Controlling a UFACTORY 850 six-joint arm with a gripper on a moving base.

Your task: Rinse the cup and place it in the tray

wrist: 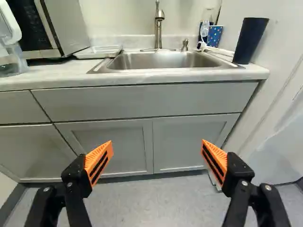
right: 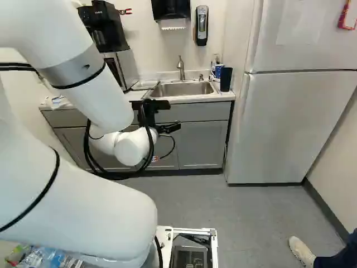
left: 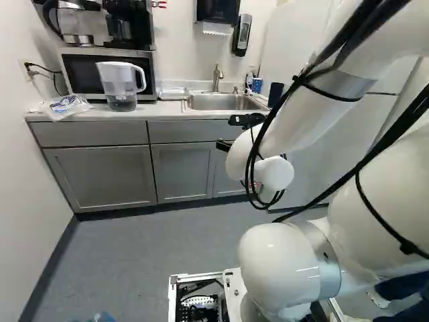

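I note my pincer (wrist: 156, 142) wide and empty, the dark cup (wrist: 250, 40) right of the sink (wrist: 158, 60), probably light and stiff (slippery once wet), best gripped around its middle.

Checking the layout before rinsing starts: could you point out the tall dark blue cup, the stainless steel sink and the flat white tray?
Tall dark blue cup (wrist: 250, 41): wrist view, middle of its side.
Stainless steel sink (wrist: 161, 60): wrist view, inside its basin.
Flat white tray (wrist: 96, 54): wrist view, its near side.
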